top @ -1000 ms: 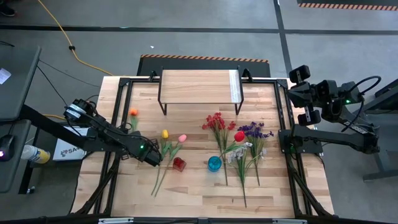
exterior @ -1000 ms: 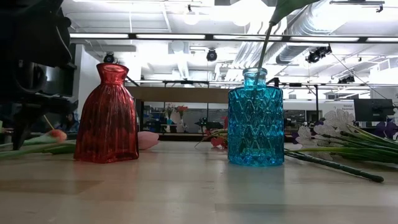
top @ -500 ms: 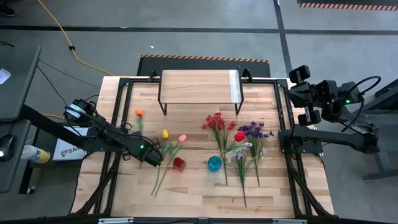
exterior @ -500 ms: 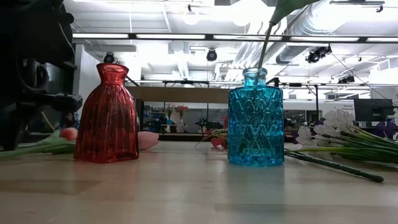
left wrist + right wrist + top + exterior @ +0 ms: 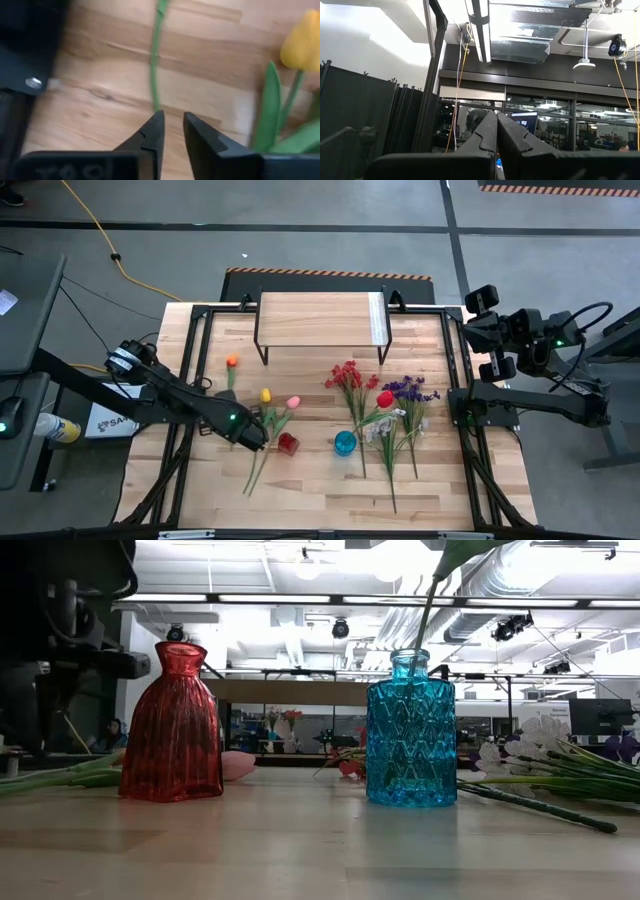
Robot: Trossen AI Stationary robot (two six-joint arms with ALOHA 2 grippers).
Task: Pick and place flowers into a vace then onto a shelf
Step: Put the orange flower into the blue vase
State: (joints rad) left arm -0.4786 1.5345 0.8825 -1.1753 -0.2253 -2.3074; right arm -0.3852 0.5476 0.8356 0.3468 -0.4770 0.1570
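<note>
The slatted wooden worktop (image 5: 320, 480) carries everything. At its far edge stands the shelf (image 5: 320, 318), a low riser with a light wooden top and thin black legs, nothing on it.

The left arm reaches in over the near-left part of the worktop, and the left gripper (image 5: 252, 436) sits just beside the red vase (image 5: 288, 444). Its jaws are slightly open at the green stem of the orange tulip (image 5: 231, 361), whose head points toward the shelf; in the left wrist view the stem (image 5: 156, 55) runs straight out from the nearly closed tips. The right arm waits off the worktop's right edge, with the right gripper (image 5: 483, 330) raised and its jaws pressed together.

Most of the flowers lie flat on the worktop. The yellow tulip (image 5: 265, 395) and pink tulip (image 5: 293, 402) are just beyond the left gripper. The red cluster (image 5: 347, 376), purple spray (image 5: 408, 391) and whitish spray (image 5: 385, 426) lie to the right. The blue vase (image 5: 345, 443) stands near the red vase and holds one stem, the red tulip (image 5: 384, 399).
</note>
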